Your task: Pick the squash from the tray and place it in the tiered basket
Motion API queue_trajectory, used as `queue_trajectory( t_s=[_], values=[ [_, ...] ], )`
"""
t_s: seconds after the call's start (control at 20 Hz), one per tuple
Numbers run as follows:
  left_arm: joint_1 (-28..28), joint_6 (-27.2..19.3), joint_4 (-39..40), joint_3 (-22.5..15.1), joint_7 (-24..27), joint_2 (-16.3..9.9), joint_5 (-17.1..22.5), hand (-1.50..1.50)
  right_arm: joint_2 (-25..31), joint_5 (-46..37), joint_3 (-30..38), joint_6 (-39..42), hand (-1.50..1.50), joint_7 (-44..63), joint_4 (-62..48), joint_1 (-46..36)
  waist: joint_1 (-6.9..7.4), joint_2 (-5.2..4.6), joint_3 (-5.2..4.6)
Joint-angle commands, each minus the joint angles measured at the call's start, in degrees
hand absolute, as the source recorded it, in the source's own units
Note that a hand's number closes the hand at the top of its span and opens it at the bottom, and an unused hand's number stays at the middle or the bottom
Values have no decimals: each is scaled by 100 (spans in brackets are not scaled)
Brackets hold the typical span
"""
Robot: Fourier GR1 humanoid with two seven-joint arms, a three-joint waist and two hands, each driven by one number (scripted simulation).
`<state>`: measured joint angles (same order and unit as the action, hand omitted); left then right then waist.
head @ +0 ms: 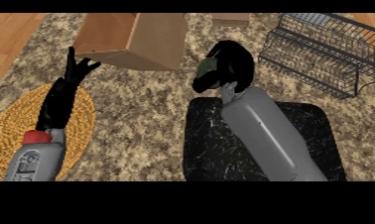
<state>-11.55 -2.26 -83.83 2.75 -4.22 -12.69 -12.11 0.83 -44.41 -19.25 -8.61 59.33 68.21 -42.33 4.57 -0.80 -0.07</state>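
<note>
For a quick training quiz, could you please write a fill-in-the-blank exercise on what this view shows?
1. The right hand is curled round the ____.
2. The black tray lies under the ____ forearm.
3. The wire basket stands at the view's upper ____.
4. The left hand rests open above a round ____ mat.

Missing words: squash; right; right; yellow

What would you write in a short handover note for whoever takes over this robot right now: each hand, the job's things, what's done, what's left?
Right hand: curled round the squash, held above the counter past the black tray.
Left hand: open, fingers up, resting over the yellow mat at the view's left.
Tiered basket: far right, nothing seen in it.
Done: squash off the tray.
Left: carry it right to the basket and set it in.
</note>
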Motion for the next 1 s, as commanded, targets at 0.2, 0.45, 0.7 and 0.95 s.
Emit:
queue_trajectory(
  t_s=[0.2, 0.45, 0.7, 0.95],
  values=[
    [26, -9, 82, 80, 9, 9, 44, 0, -81, -1635, -66, -1529, 150, 1089, -696, -1814, -117, 53, -8],
    [-92, -122, 125, 118, -150, 51, -13, 0, -81, -2304, 275, -1418, 150, 1364, -1357, -2621, -260, 56, -2],
    [172, -36, 56, 200, -67, -78, 3, 0, 50, -2522, 636, -65, 150, 1460, -1518, -3253, -399, 105, 1],
    [183, -255, 135, 63, 185, 169, -168, 0, 340, -2084, 1417, -861, 150, 440, -2046, -3264, -381, 52, 4]
  ],
)
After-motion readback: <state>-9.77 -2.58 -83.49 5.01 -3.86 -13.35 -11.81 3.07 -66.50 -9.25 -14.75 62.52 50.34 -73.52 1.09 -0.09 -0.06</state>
